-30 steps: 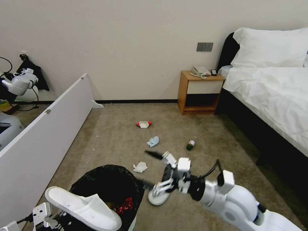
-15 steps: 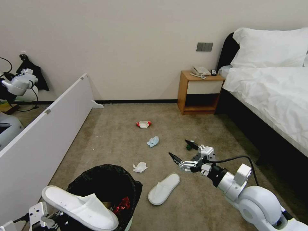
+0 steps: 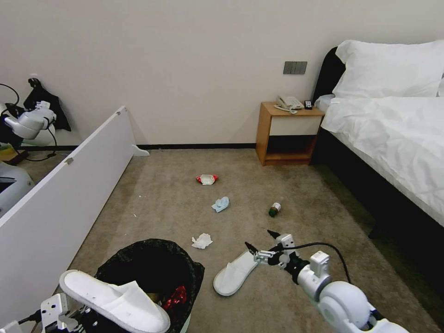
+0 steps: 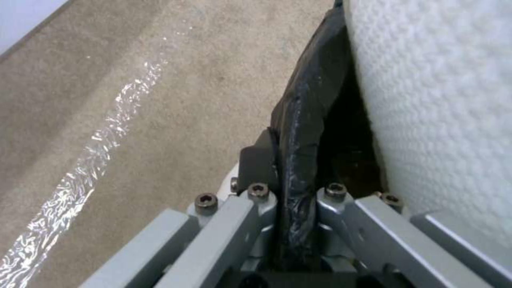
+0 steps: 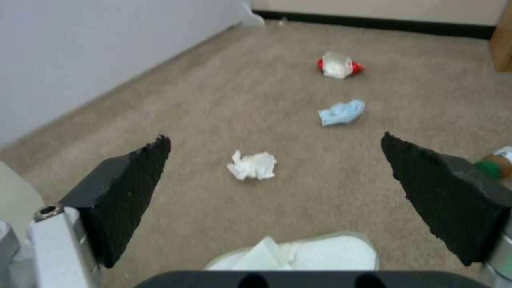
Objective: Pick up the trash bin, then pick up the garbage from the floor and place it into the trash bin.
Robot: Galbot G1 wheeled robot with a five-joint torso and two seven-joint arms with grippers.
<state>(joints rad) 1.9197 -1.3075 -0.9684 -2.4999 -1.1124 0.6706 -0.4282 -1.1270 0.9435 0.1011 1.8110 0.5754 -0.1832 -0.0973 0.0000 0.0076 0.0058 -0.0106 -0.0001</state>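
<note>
1. Head view is cutting off the lower part of the round white plastic trash bin [image 3: 187, 323] with its crinkly black bag liner; you are seeing the left gripper [image 3: 69, 317] only partly, at the bottom edge.
2. In the left wrist view its fingers [image 4: 256, 192] are clenching the bag-covered rim.
3. One soft white terry slipper [image 3: 115, 300] is lying across the bin mouth, its long axis running left to right.
4. The second white slipper [image 3: 236, 273] is lying flat on the beige short-pile carpet [image 3: 162, 194], its open heel end pointing toward the right gripper [image 3: 262, 243].
5. That gripper is hovering just beside it, its ridged black wedge pads [image 5: 133, 192] spread wide apart.
</note>
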